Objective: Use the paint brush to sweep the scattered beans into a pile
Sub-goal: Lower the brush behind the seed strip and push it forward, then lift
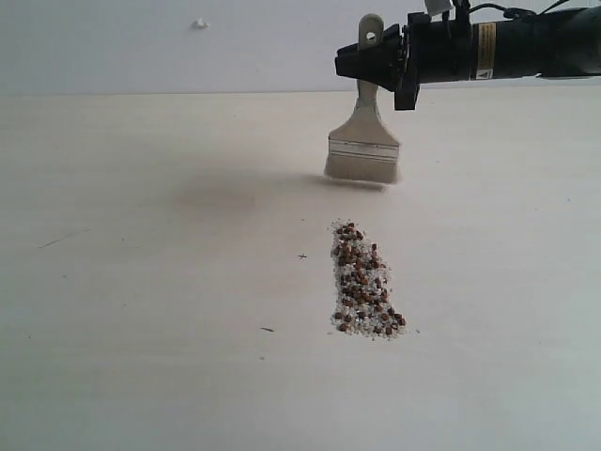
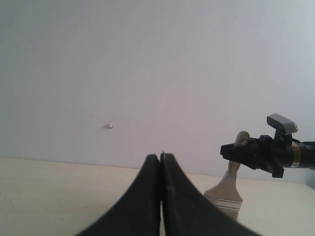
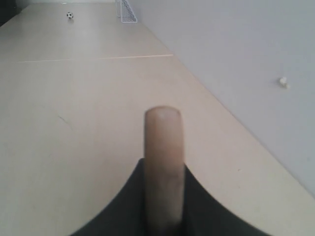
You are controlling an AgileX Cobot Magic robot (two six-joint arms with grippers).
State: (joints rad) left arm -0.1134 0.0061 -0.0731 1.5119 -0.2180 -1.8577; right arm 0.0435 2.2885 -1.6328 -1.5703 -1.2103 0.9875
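- The right gripper [image 1: 368, 64] reaches in from the right side near the far edge of the table [image 1: 141, 282]; its black fingers are closed tight on the upper handle of the paint brush [image 1: 363, 141], just below the hole at the handle's end
- In the right wrist view the cream handle [image 3: 164, 147] stands up between the two dark fingers [image 3: 123, 206], pinched on both sides
- The brush hangs upright, bristles down, close to the far edge and right of the middle; whether the bristle tips touch the wood or sit just above it cannot be told; a thin shadow lies right under them
- The beans [image 1: 362, 272] lie gathered in one long pile [image 1: 366, 305], brown grains mixed with whitish crumbs, on the near side of the brush and apart from it, a little right of the table's middle; it is widest at its near end
- The left gripper [image 2: 161, 162] has its two fingers pressed together with nothing between them; its view looks across the table at the brush [image 2: 226, 189] and the pale wall [image 2: 147, 59]
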